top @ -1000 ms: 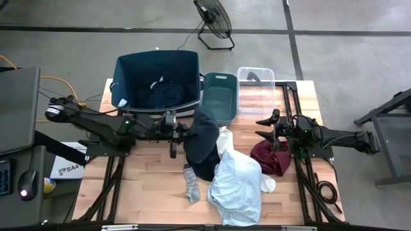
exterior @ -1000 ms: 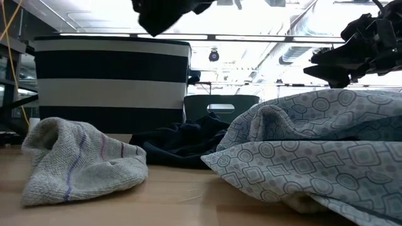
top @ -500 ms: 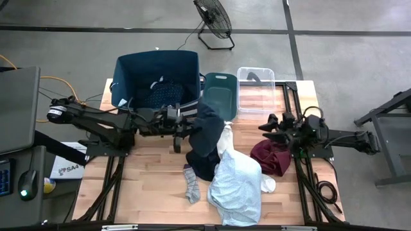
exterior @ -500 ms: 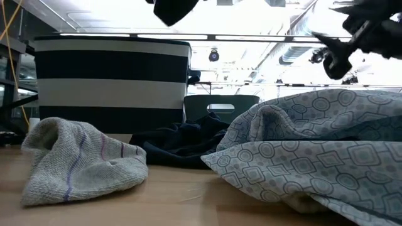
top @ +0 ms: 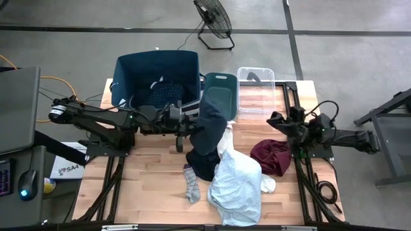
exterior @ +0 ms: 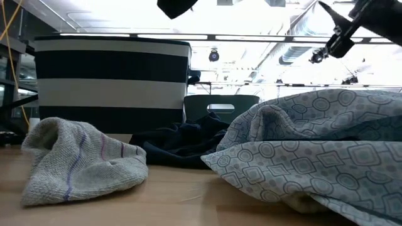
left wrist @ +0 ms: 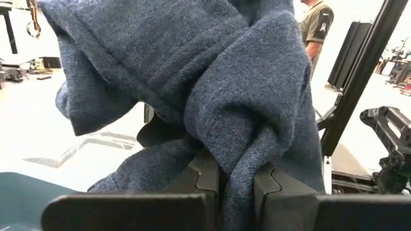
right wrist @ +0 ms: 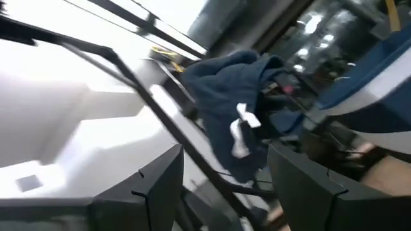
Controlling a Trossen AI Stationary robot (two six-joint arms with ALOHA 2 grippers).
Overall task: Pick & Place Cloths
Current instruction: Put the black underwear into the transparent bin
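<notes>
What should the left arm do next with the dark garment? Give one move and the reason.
Probably pass it to the right gripper. The left gripper is shut on the dark garment, which hangs lifted beside the large blue bin, its lower end clear above the cloth pile, and the right gripper is open and faces it.

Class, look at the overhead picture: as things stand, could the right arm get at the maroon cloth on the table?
Probably yes. The maroon cloth lies uncovered just beside the right gripper, whose jaws are open and empty, while the left gripper is busy holding the dark blue garment.
</notes>
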